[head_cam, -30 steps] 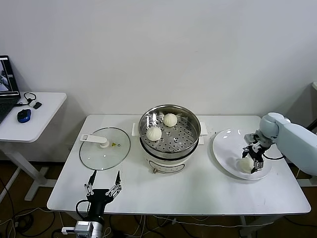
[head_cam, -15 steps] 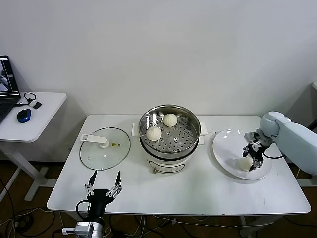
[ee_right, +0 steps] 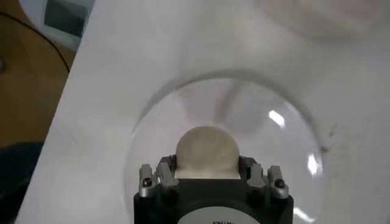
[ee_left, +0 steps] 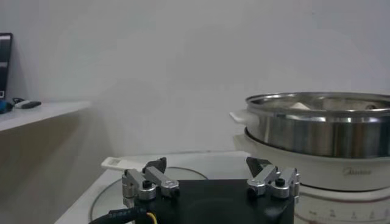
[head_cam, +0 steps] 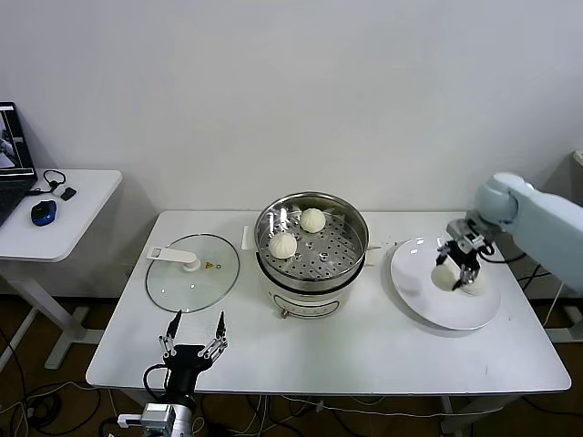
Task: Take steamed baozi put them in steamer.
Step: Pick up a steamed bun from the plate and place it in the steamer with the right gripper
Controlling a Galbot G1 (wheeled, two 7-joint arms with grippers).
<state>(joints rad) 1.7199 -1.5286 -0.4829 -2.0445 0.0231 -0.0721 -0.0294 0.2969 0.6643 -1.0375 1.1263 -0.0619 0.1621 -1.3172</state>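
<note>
Two baozi (head_cam: 283, 244) sit inside the steamer (head_cam: 349, 256). The right gripper (head_cam: 453, 271) squeezes a third baozi (head_cam: 444, 277) just above the white plate (head_cam: 428, 305), right of the steamer. The left gripper (head_cam: 192, 346) waits open, in front of the glass lid. That bun needs dropping in.

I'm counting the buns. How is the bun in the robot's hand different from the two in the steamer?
The bun in the right hand is pinched between the fingers and lifted above the white plate; the two buns in the steamer lie free on its perforated floor. The held bun is alone; the steamer buns sit as a pair, close but apart. All three are round, smooth and cream-white.
</note>
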